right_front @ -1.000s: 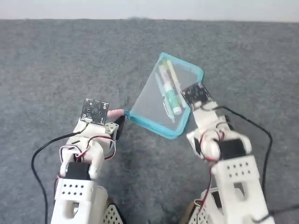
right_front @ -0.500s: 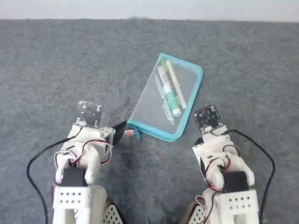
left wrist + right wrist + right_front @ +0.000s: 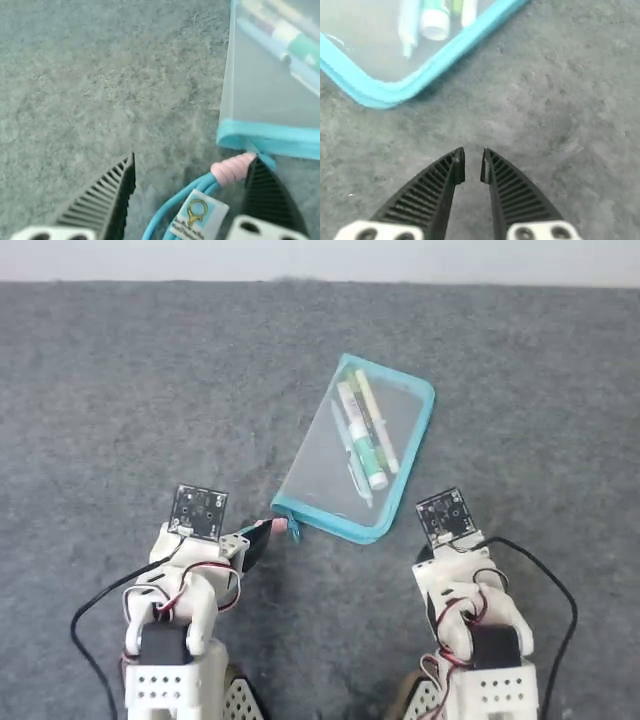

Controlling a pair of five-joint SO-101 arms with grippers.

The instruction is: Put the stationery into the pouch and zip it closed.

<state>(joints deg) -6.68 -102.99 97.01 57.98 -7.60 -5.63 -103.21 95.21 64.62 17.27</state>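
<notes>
Grey, short-piled carpet [image 3: 110,380] over the whole table, evenly lit, mottled and fuzzy up close in both wrist views; along the far edge, a pale strip of wall [image 3: 320,258]. On the carpet, ahead of the two arms and roughly between them, the clear pouch [image 3: 320,465] with turquoise binding. Lies flat and on a slant, one short end near the arms, the other farther off and to the right. Holds the stationery [image 3: 366,452] inside, plain through the clear face: a green-and-white marker, a yellowish pen and a thin pale-blue one, side by side along the pouch's length. At the near corner on the left arm's side, a pink zip pull [image 3: 232,169], trailing a turquoise cord [image 3: 170,206] and a small printed tag [image 3: 196,220]. Zip fully drawn or not — impossible to tell. Left gripper [image 3: 194,165] low at that corner, fingers spread wide, clamping nothing; pink pull against the inner face of one finger, cord and tag lying on the carpet in the gap. Right gripper [image 3: 473,161] over bare carpet near the pouch's other near corner, apart from it — fingers drawn almost together, a thin slit between the tips, nothing in it.
</notes>
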